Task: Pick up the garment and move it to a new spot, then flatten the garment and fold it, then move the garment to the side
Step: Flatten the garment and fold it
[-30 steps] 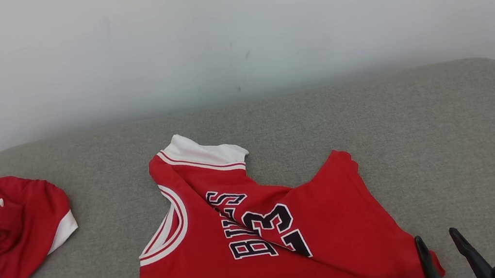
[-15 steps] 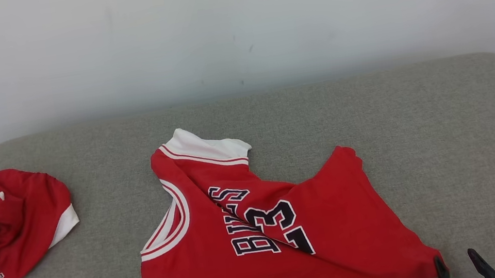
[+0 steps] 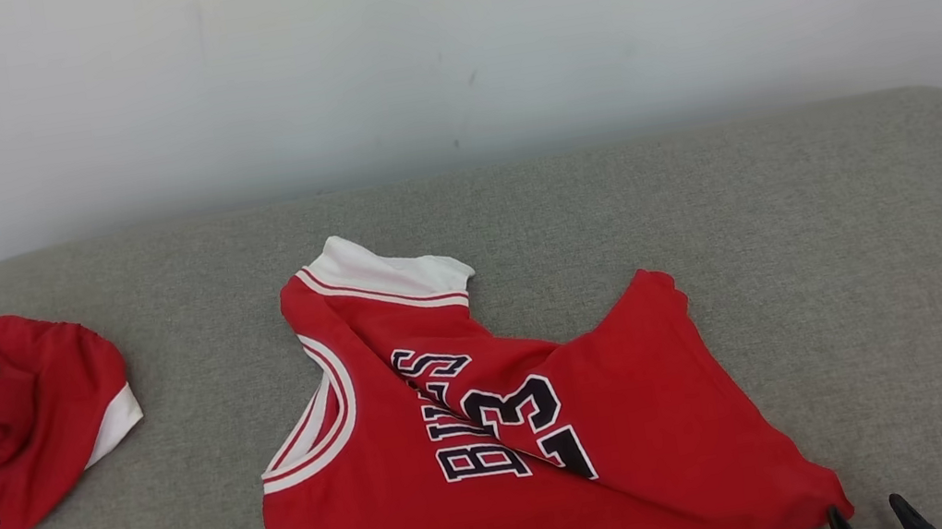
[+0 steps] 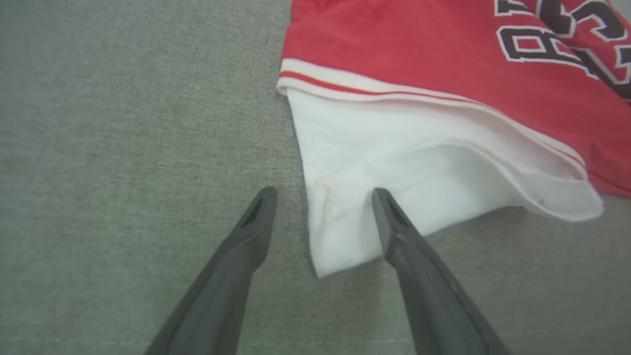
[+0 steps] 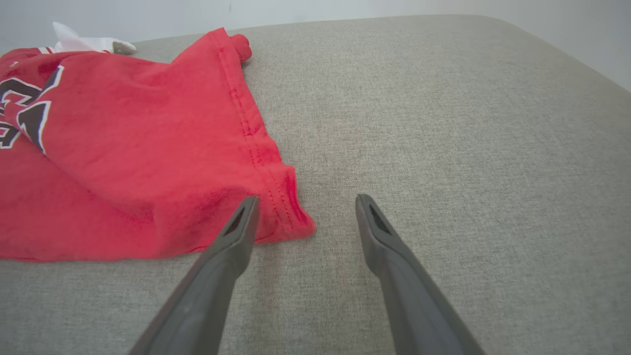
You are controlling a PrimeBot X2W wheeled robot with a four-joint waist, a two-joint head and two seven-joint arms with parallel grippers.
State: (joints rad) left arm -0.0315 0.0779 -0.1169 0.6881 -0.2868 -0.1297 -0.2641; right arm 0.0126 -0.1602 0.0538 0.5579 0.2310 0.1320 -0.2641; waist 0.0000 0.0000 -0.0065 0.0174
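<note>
The garment (image 3: 498,447) is a red jersey with white trim and black lettering, lying rumpled and partly folded over itself on the grey cushion (image 3: 854,263). In the left wrist view my left gripper (image 4: 323,197) is open, its fingers straddling the white sleeve corner (image 4: 340,231) of the jersey. The right wrist view shows my right gripper (image 5: 303,202) open just above the cushion, with the red hem corner (image 5: 286,217) between its fingers. Only the tips of the right gripper (image 3: 868,513) peek in at the head view's bottom edge, beside that hem corner.
A second red garment (image 3: 10,427) sits bunched up at the cushion's far left edge. A pale wall (image 3: 438,45) rises behind the cushion. Bare grey fabric stretches to the right of the jersey.
Both grippers have dropped toward the bottom edge of the head view; the left one has left it. The head camera shifted a little, so the whole scene sits slightly higher. The jersey has not moved.
</note>
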